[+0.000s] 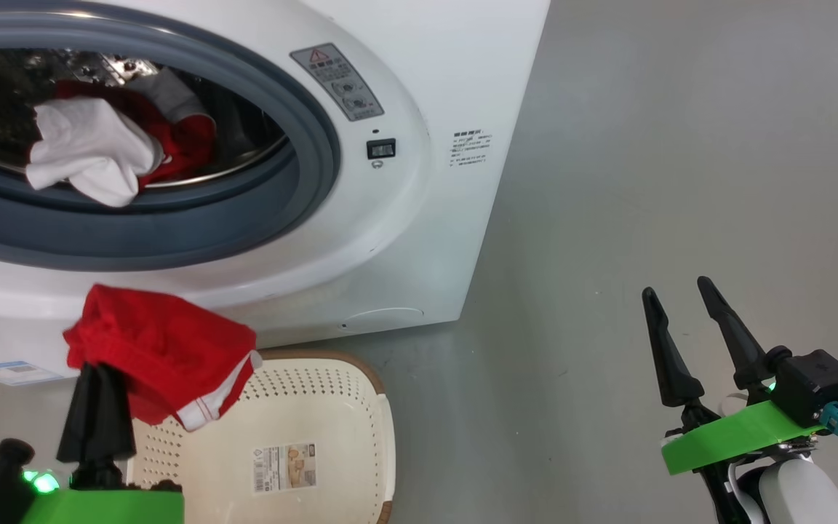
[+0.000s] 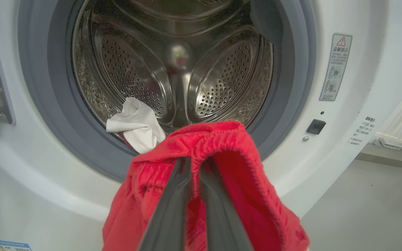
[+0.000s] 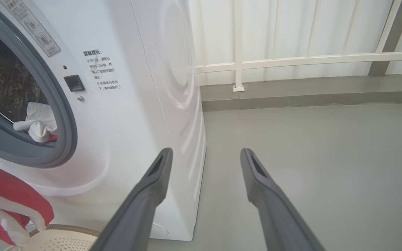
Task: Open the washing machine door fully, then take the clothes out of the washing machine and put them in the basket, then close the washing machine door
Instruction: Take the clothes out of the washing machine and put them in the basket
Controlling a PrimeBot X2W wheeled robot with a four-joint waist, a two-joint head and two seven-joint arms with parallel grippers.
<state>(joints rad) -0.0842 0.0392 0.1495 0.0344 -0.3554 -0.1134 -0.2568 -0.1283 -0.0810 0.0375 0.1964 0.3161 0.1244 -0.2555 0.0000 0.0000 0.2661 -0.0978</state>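
One washing machine (image 1: 426, 240), one basket (image 1: 332, 415) at 7 o'clock, and three distinguishable garments: a red garment (image 1: 164, 349) at 8 o'clock, a second red garment (image 1: 190, 142) and a white garment (image 1: 92, 149) at 10 o'clock.

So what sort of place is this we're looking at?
Probably a laundry corner, perhaps on a balcony: a white front-loading washing machine stands on a bare grey floor, a perforated basket sits before it, and a pale railing edges the floor.

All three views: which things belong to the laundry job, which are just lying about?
Job: red fabric garment in the shut left end effector; crumpled white garment in the steel drum; cream perforated plastic basket; white boxy washing machine.
Lying about: white barred railing; grey floor.
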